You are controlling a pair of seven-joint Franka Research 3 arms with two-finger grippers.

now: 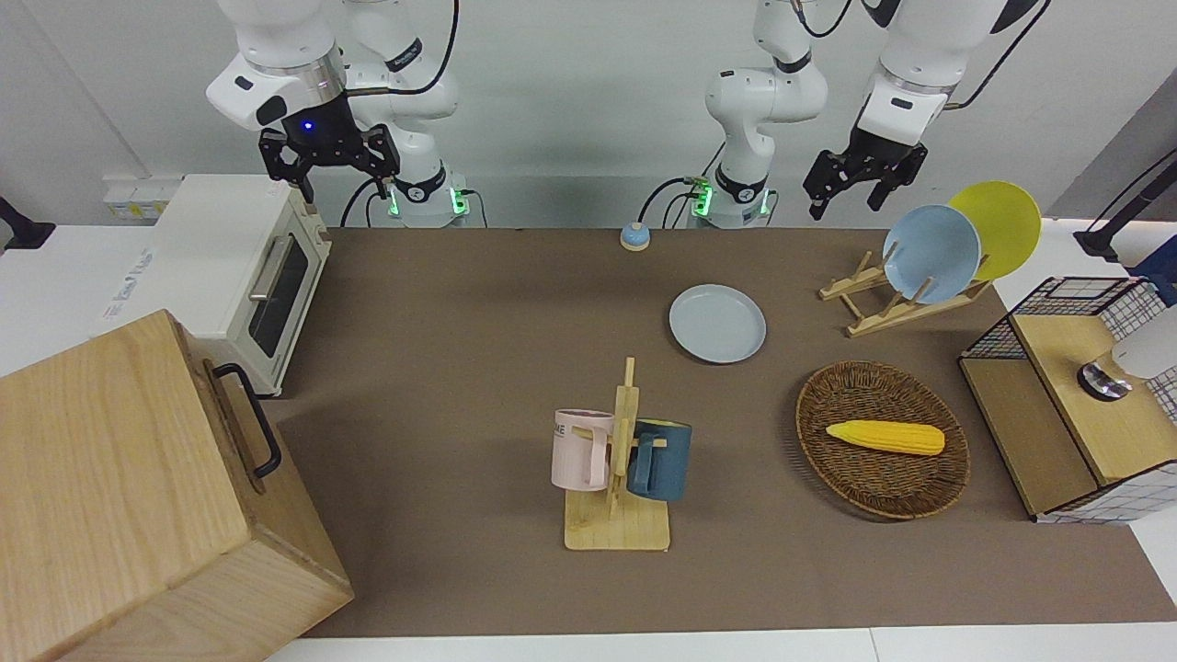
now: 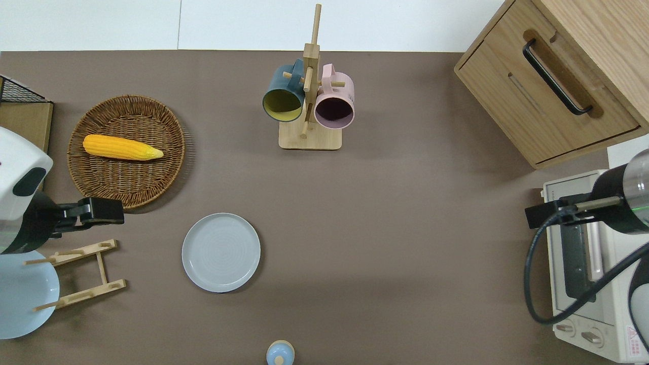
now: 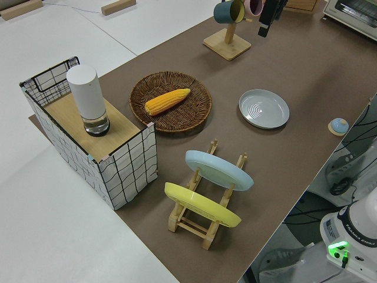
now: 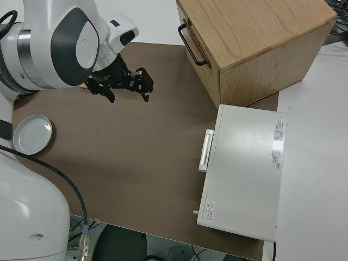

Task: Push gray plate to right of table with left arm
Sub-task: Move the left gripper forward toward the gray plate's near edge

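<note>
The gray plate (image 2: 221, 252) is lying flat on the brown worktop (image 2: 405, 228), out in the open between the wicker basket (image 2: 127, 151) with the corn (image 2: 121, 147) and the small blue bell (image 2: 280, 353). Nothing is touching it, so the push is not yet starting. The left pincer (image 1: 851, 188) is hanging up in the air over the wooden plate rack (image 2: 81, 274), with its fingers spread and holding nothing. The right arm is parked, its pincer (image 1: 326, 170) spread too.

"FRANKA EMIKA" on the left arm's base (image 3: 358, 234), "ME" on pink mug (image 1: 581, 450)
</note>
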